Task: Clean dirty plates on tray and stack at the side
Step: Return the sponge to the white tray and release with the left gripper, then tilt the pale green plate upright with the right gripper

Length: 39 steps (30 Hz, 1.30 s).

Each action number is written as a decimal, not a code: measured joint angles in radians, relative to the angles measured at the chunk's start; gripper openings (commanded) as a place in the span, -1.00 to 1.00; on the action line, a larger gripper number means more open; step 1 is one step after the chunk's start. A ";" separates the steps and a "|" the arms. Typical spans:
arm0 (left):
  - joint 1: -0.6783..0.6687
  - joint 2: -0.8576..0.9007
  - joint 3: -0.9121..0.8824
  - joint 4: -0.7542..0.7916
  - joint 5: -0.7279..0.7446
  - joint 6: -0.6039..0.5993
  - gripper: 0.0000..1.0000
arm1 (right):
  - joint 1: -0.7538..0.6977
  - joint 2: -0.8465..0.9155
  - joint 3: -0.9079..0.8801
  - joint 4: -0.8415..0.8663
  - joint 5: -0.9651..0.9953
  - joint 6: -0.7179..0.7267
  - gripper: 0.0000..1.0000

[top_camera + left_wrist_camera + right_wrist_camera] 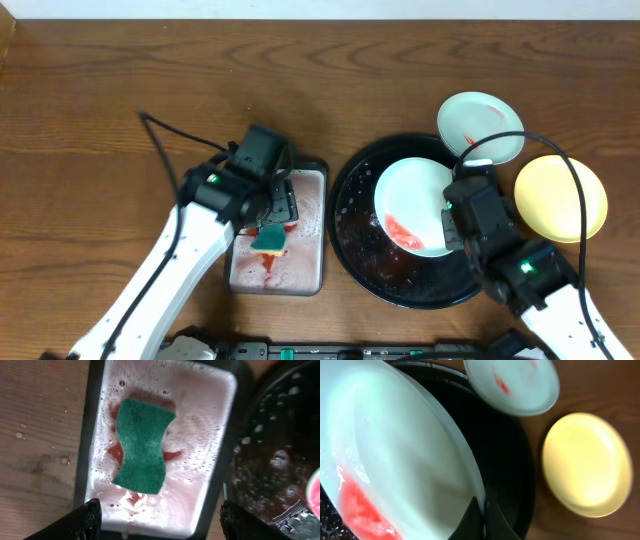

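My right gripper (452,222) is shut on the rim of a mint-white plate (412,205) smeared with red sauce, holding it tilted over the black tray (350,215); in the right wrist view the fingers (482,517) pinch the plate's edge (395,460). A second mint-white plate (480,128) with a faint red mark rests on the tray's far rim. The pale yellow plate (560,197) lies on the table right of the tray. My left gripper (157,515) is open above the teal sponge (144,445), not touching it.
The sponge lies in a grey rectangular tray (300,270) of pink foamy water, left of the black tray. A black cable (165,135) loops along the left arm. The black tray's floor is wet with suds (270,470).
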 measured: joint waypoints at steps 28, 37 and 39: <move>0.000 -0.090 0.000 -0.020 0.022 0.000 0.69 | 0.603 -0.016 0.000 -0.007 0.707 -0.189 -0.98; 0.000 -0.090 0.000 -0.020 0.022 0.000 0.70 | 0.609 -0.016 0.000 0.004 0.740 -0.204 -0.98; 0.000 -0.090 0.000 -0.020 0.022 0.000 0.70 | 0.609 -0.016 0.000 0.004 0.754 -0.207 -0.98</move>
